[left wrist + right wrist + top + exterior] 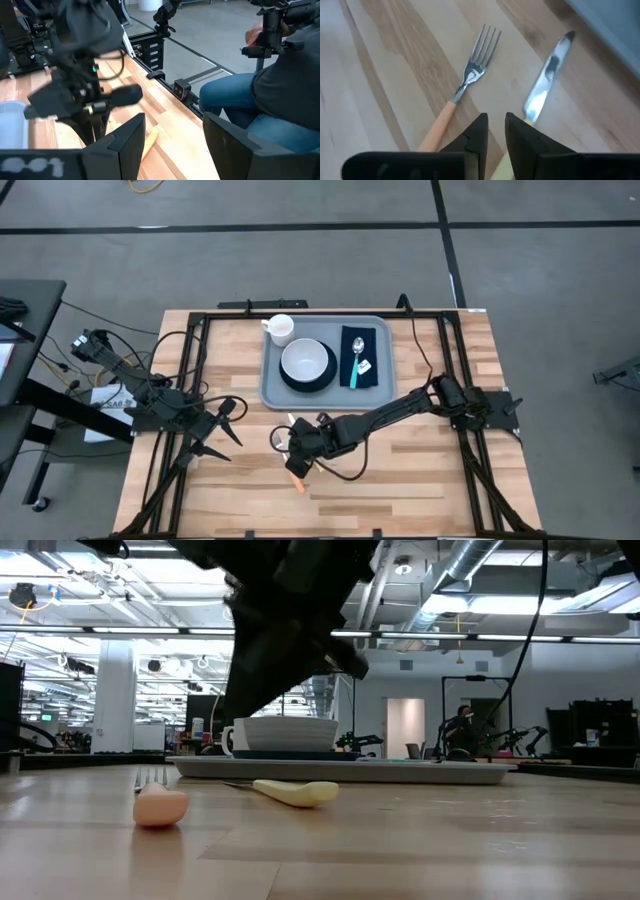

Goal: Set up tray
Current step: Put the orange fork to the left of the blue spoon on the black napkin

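The light grey-blue tray lies at the table's far middle. It carries a white cup, a white bowl on a dark plate, and a navy napkin with a teal-handled spoon. A fork with an orange handle and a knife with a cream handle lie flat on the wood near the tray's near-left corner. My right gripper hovers between them, fingers a narrow gap apart, touching nothing. My left gripper waits open at the table's left.
A black frame runs along the table's edges. Bare wood stretches across the near half of the table. A seated person shows beyond the table's edge in the left wrist view. The right arm looms over the cutlery in the low view.
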